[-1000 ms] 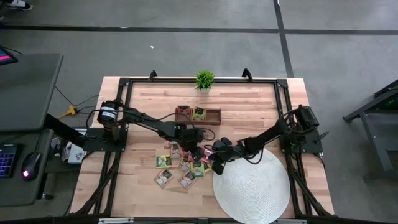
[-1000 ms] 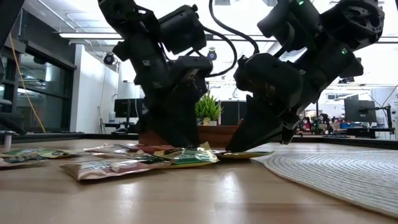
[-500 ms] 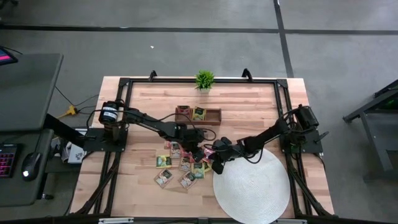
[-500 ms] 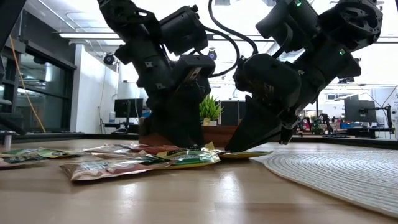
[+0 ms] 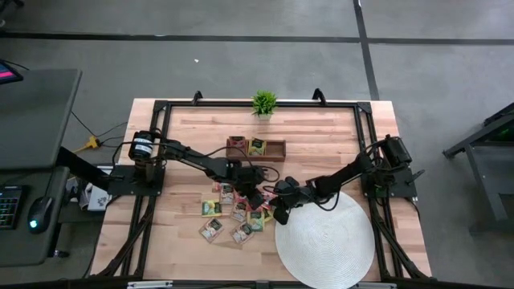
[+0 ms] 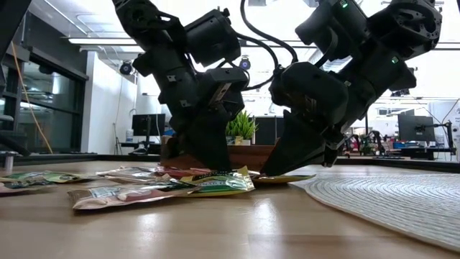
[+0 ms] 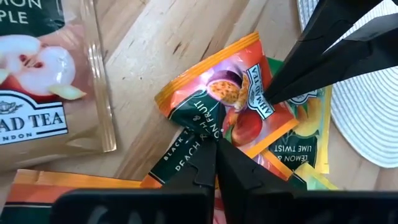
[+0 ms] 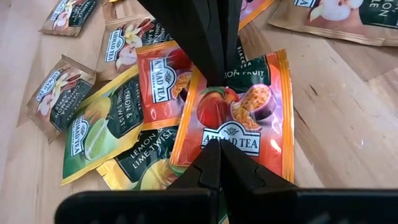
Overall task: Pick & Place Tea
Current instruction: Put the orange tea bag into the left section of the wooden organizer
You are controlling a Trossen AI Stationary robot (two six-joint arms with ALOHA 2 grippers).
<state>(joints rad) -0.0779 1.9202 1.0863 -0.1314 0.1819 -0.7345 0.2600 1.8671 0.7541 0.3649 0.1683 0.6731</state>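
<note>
Both grippers are meeting over one orange tea packet [image 8: 239, 118] in the pile at the bench's middle. The left gripper [image 7: 214, 146] and the right gripper [image 8: 217, 149] are each pressing closed tips on opposite edges of it, neither nearer.

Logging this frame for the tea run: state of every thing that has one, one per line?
Left gripper: shut on the orange peach-and-passion-fruit tea packet.
Right gripper: shut, tips at the opposite edge of the same packet.
Orange peach-and-passion-fruit tea packet: pinched at the left gripper's end only, atop the pile.
Yellow-green lemon-lime tea packets: flat, partly overlapped.
Scattered tea packets: loose on the wooden table.
Round white woven mat: bare.
Brown wooden tray: holds packets.
</note>
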